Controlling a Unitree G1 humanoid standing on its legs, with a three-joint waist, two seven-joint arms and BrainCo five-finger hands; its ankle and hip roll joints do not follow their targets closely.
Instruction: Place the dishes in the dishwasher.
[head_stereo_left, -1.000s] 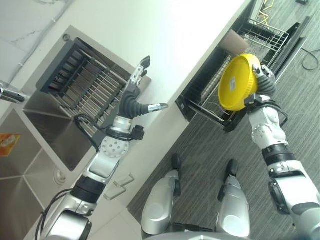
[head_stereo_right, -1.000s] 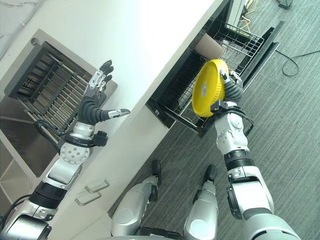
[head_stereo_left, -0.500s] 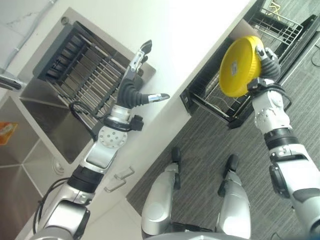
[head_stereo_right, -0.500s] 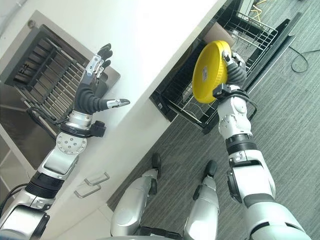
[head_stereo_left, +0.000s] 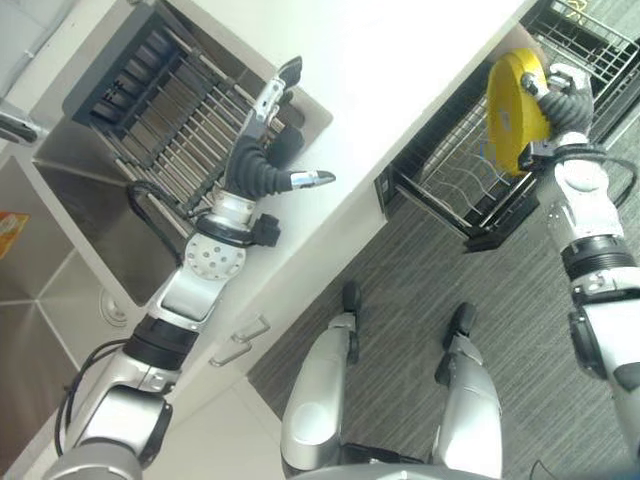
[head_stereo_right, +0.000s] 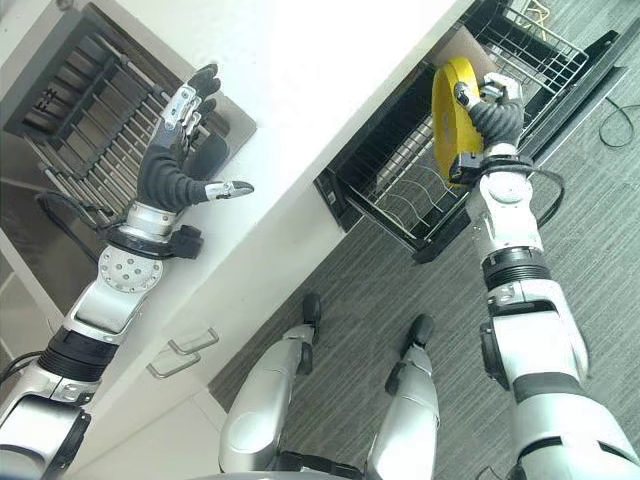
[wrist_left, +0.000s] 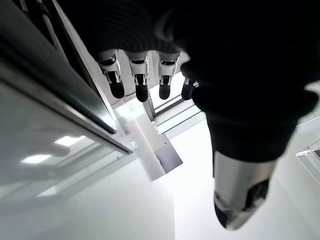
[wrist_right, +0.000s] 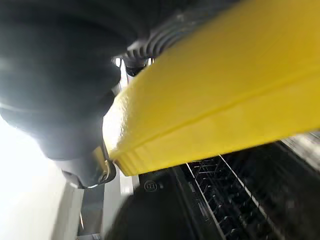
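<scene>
Dishwasher (head_stereo_left: 560, 130), seen at about two o'clock in the head views, stands open under the white counter (head_stereo_left: 400, 70) with its wire rack (head_stereo_right: 400, 190) pulled out over the grey floor; the sink (head_stereo_left: 60, 250) with its drying grate lies at ten o'clock. The yellow plate (head_stereo_left: 510, 110) is held on edge above the rack, at one o'clock, the right hand (head_stereo_right: 495, 115) clamped around its rim; to seat it well, it should probably stay upright, line up with a gap between the tines, and go down slowly before release. The left hand (head_stereo_left: 262, 160), at eleven o'clock, hovers over the counter, fingers straight and empty.
</scene>
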